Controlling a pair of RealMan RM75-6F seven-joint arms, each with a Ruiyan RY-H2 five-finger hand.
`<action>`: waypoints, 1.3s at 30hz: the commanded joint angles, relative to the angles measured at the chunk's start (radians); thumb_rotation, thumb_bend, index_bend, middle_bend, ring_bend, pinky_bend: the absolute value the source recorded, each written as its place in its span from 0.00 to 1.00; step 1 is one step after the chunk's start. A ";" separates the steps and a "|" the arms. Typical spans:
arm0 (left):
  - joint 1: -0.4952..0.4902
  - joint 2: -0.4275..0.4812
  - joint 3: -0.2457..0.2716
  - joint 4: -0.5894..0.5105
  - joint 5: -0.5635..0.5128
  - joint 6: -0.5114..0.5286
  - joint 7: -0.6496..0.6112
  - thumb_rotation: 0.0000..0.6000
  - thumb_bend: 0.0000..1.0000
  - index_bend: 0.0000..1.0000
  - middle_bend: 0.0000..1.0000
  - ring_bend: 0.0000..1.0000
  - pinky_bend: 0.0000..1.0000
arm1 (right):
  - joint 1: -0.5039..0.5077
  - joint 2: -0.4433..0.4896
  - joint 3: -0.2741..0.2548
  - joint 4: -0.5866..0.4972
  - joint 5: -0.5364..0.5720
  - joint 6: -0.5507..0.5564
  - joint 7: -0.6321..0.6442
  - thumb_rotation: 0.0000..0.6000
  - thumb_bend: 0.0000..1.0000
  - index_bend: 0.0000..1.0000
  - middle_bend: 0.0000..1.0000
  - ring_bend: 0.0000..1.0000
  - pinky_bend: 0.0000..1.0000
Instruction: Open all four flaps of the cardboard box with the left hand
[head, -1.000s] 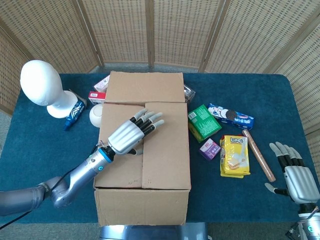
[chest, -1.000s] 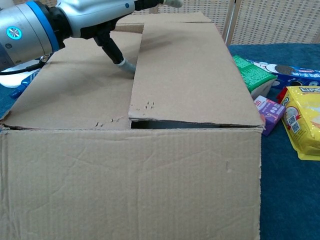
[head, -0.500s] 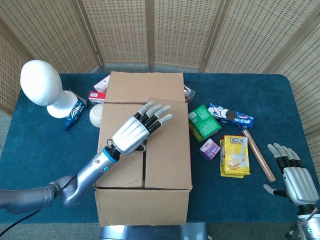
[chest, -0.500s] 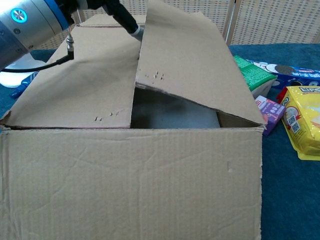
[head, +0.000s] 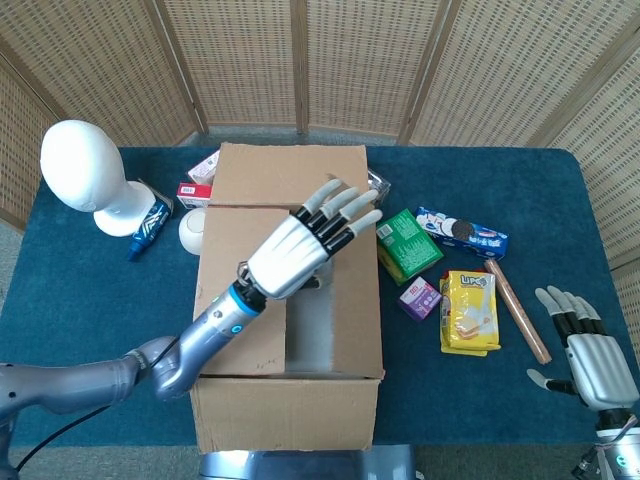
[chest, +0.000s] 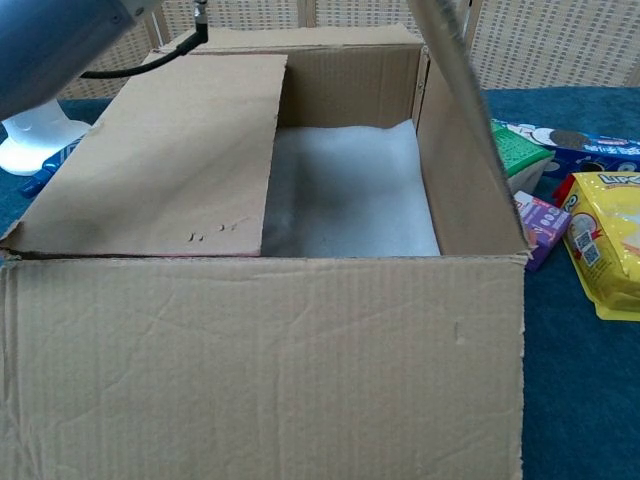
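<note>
The cardboard box (head: 285, 400) stands in the middle of the table. My left hand (head: 305, 250) hovers over its top with fingers spread, touching the inner edge of the right flap (chest: 455, 95), which stands nearly upright. To its left, the left flap (chest: 170, 150) lies flat over the opening. The far flap (head: 290, 172) is folded outward. Between the flaps the pale box floor (chest: 345, 200) shows. Palm down, my right hand (head: 590, 355) hovers open near the table's right front corner, holding nothing.
Right of the box lie a green box (head: 408, 245), a blue cookie pack (head: 462, 230), a purple packet (head: 419, 298), a yellow pack (head: 470, 310) and a brown stick (head: 518, 310). On the left stand a white mannequin head (head: 85, 170) and a blue tube (head: 150, 222).
My left hand has risen and moved right, lifting the right flap from flat to nearly upright. The box interior has come into view. The right hand has barely moved.
</note>
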 joint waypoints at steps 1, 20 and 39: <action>-0.049 -0.047 -0.051 0.024 -0.048 -0.027 0.047 1.00 0.11 0.00 0.00 0.00 0.00 | 0.000 0.002 0.001 0.000 0.001 0.000 0.003 1.00 0.00 0.00 0.00 0.00 0.00; -0.161 -0.170 -0.077 0.053 -0.186 -0.081 0.236 1.00 0.11 0.00 0.00 0.00 0.03 | 0.005 0.011 0.004 0.002 0.017 -0.014 0.030 1.00 0.00 0.00 0.00 0.00 0.00; -0.047 0.163 0.017 -0.326 -0.624 -0.271 0.417 1.00 0.10 0.06 0.00 0.00 0.12 | 0.005 0.004 -0.006 -0.005 -0.001 -0.014 0.000 1.00 0.00 0.00 0.00 0.00 0.00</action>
